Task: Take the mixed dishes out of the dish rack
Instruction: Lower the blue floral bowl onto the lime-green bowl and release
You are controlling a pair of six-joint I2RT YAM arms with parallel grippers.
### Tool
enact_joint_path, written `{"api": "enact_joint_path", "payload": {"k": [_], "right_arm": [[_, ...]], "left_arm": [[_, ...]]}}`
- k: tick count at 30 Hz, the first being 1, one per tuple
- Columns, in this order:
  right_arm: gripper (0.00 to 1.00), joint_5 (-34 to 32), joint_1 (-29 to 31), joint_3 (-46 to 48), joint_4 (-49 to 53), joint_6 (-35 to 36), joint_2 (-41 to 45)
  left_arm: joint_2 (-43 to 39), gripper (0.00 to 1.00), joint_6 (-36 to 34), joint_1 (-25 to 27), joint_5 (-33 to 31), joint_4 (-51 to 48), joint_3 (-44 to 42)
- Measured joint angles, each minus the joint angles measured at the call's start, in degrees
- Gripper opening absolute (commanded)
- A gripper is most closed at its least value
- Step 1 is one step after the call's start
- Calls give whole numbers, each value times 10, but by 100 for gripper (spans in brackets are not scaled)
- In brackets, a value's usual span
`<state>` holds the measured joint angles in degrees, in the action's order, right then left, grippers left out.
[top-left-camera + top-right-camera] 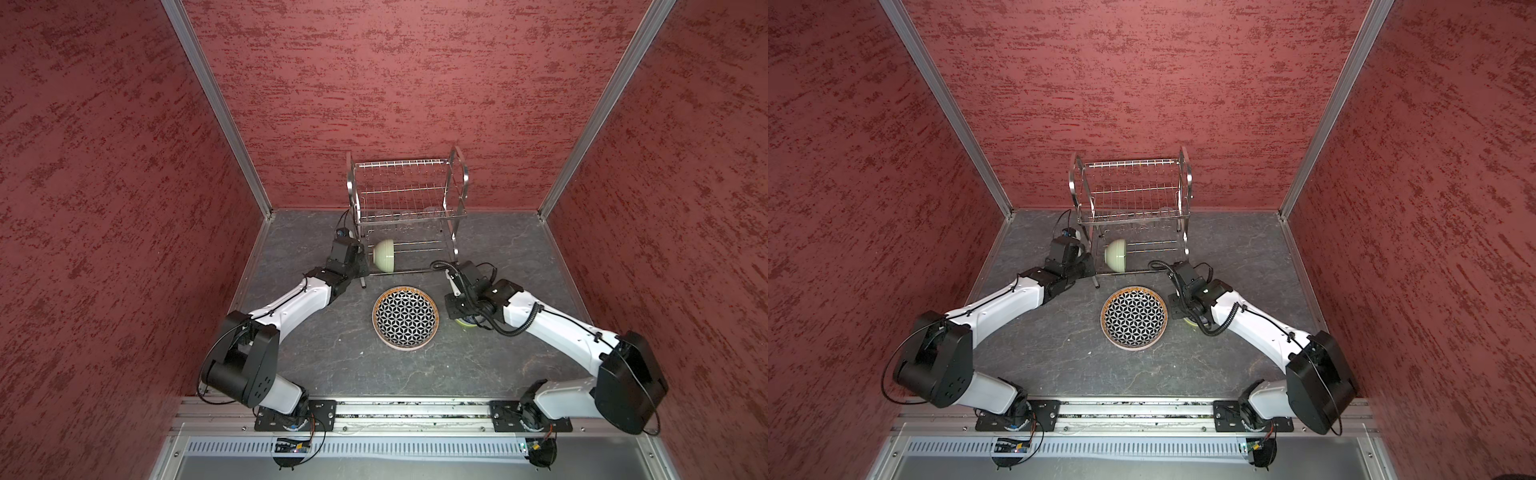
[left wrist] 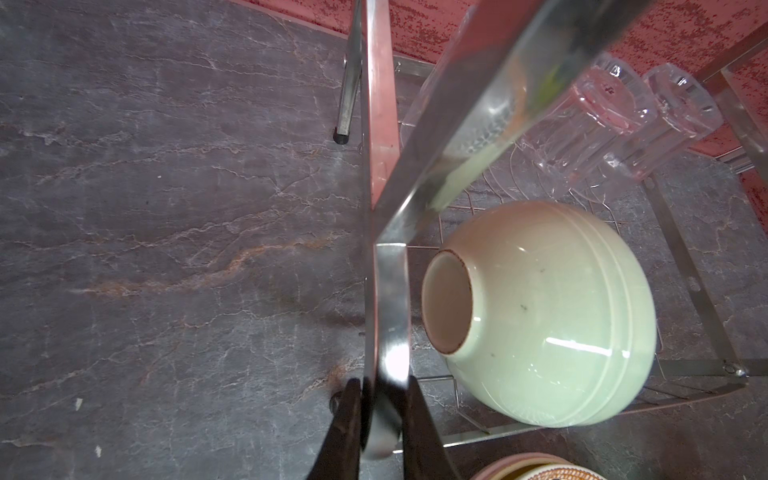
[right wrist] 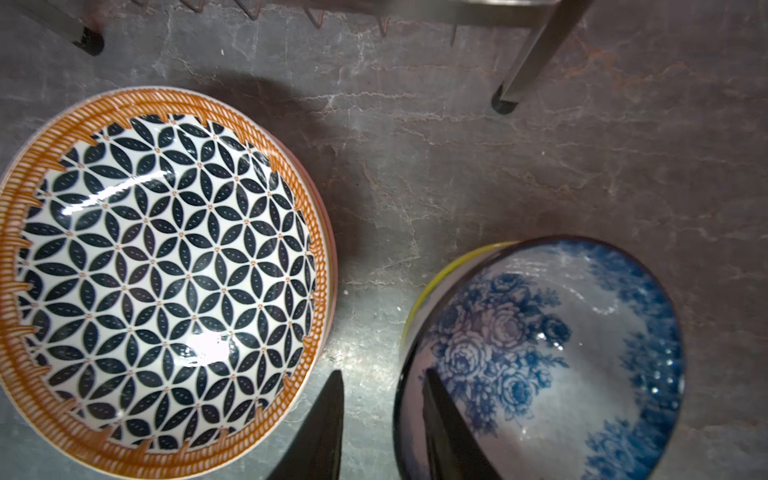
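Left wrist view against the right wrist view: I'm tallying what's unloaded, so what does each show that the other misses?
Only left wrist: the cream-green bowl on its side in the dish rack, clear tumblers racked too, and the left end effector shut on the rack's frame. Only right wrist: the blue-floral bowl nested in the lime bowl on the table, with the open right end effector straddling its rim. Both: the geometric plate, rack legs, the table.

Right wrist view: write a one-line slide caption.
The right gripper, fingers open, straddles the rim of the blue-floral bowl, nested in a lime bowl, beside the geometric plate.
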<state>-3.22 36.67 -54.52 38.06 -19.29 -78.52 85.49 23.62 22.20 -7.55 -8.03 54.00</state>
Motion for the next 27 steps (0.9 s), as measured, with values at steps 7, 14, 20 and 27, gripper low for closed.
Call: {"api": "enact_joint_path", "payload": {"k": [7, 14, 20, 27], "right_arm": [[12, 3, 0, 0, 0, -2, -2], [10, -5, 0, 0, 1, -2, -15], [1, -17, 0, 0, -4, 3, -16], [0, -36, 2, 0, -8, 5, -27]], "left_arm": [[0, 16, 0, 0, 1, -2, 1], [0, 16, 0, 0, 1, -2, 1], [0, 16, 0, 0, 1, -2, 2], [1, 16, 0, -1, 2, -6, 4]]}}
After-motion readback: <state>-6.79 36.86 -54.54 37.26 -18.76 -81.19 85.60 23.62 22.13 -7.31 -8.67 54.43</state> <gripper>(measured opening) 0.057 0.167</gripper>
